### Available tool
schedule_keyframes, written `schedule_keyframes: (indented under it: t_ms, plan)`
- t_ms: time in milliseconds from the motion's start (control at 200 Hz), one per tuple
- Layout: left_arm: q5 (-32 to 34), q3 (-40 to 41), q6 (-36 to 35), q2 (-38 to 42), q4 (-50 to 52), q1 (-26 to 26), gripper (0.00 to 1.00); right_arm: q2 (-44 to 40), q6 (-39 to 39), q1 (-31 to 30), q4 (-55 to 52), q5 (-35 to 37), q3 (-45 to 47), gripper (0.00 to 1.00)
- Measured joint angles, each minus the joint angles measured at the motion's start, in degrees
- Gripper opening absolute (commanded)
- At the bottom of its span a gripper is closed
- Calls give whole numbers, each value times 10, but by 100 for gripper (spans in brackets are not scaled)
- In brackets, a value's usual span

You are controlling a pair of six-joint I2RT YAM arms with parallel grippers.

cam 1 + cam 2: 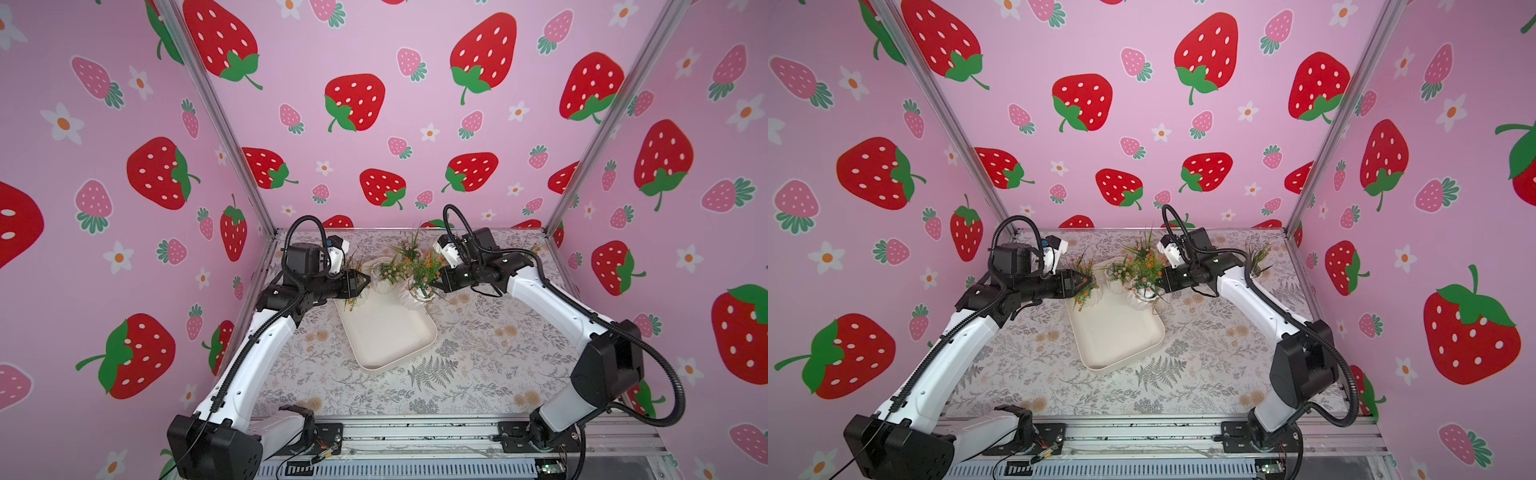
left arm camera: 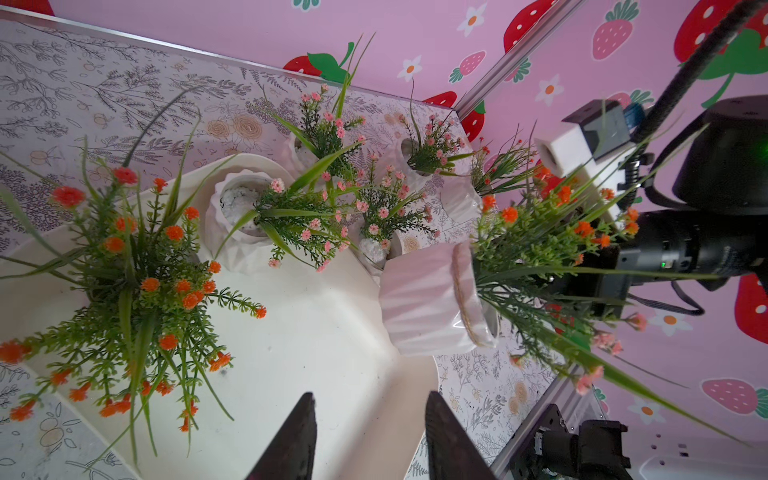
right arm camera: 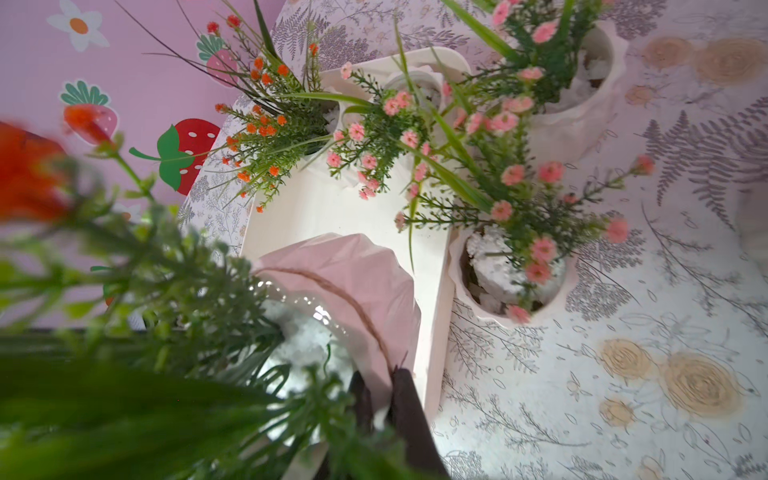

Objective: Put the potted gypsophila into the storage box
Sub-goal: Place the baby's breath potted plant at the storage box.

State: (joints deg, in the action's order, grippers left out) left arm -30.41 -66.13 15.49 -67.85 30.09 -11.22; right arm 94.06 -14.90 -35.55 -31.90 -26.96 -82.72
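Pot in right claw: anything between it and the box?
Nothing visible. The held pot in the right claw is at the storage box rim, bare floor beside it. An orange-flowered pot and a pink-flowered pot stand at the far end, near the open left claw.

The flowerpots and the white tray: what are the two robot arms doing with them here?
The right gripper, jaws shut on the rim, holds a tilted pot of orange flowers at the edge of the storage box. The left gripper hovers over the box, jaws open and empty. An orange-flowered pot and a pink-flowered pot already stand in the box; other pink-flowered pots stand outside it.
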Motion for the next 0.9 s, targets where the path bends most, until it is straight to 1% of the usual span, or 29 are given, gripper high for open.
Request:
schedule_keyframes:
  t_ms: [115,210,310,480,680,895]
  plan:
    - [0,0,0,0,2,0,45,30,2,-31,7,19,-17,0]
    - [2,0,0,0,6,2,41,57,2,-51,10,34,-34,0]
    - [10,0,0,-1,17,6,40,82,-1,-68,14,47,-49,0]
    - [20,-1,6,-8,35,23,40,119,-28,-84,24,60,-71,0]
    - [31,-5,26,-27,49,52,40,160,-56,-107,21,113,-116,0]
    - [78,-12,39,-31,73,61,41,196,-80,-129,8,162,-151,0]
